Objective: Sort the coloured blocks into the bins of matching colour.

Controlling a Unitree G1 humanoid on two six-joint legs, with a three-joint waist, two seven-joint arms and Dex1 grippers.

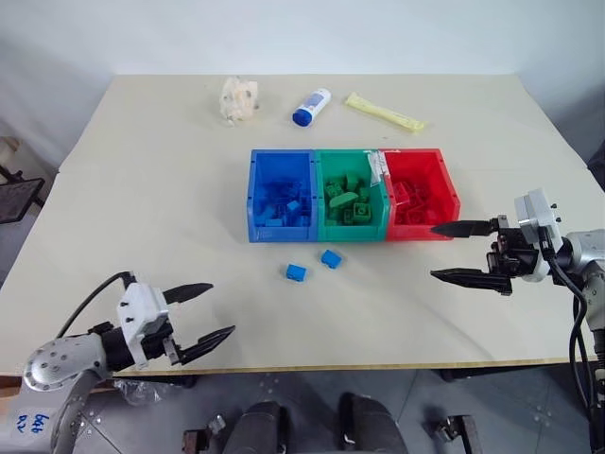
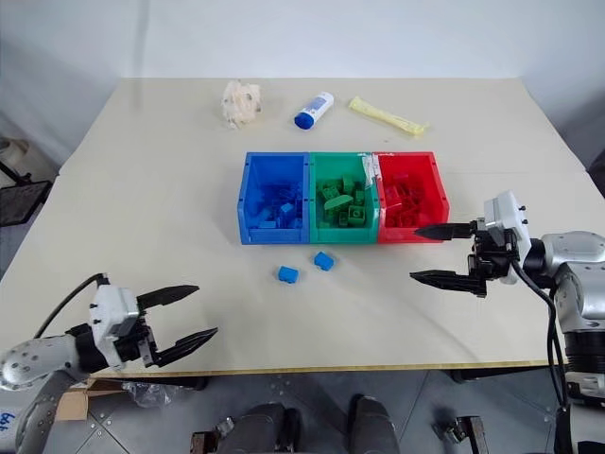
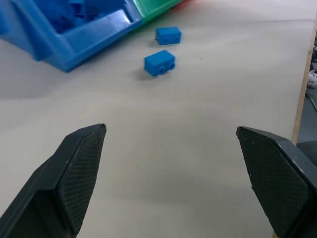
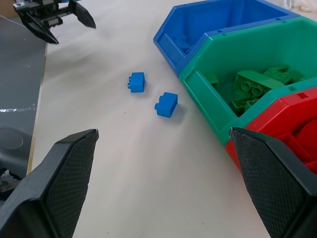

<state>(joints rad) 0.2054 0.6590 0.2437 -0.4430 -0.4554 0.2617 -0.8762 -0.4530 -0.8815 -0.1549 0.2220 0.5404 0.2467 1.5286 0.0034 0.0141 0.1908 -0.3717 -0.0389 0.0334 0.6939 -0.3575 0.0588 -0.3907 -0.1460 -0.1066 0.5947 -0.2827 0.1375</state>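
— What do you have in front of you?

— I see a pale desk first. In the middle of it sit three joined bins in a row: the blue bin on my left, the green bin in the centre, the red bin on my right. Each one holds a heap of blocks of its own colour.

— And the arms?

— My left gripper hangs over the near left edge of the desk, jaws spread wide, nothing between them. My right gripper is just off the near right corner of the red bin, pointing in toward the bins, jaws wide too and empty.

— Anything along the far side?

— Three things, well apart from the bins: a crumpled cream lump on the left, a white bottle with a blue cap lying on its side in the middle, and a flat yellow packet on the right.

— Which blocks are loose?

— Two blue blocks on the bare desk, just in front of the bins. One blue block lies below the seam between the blue and green bins; the other blue block is near it, a little closer to me and to the left. They are apart from each other and from both grippers.
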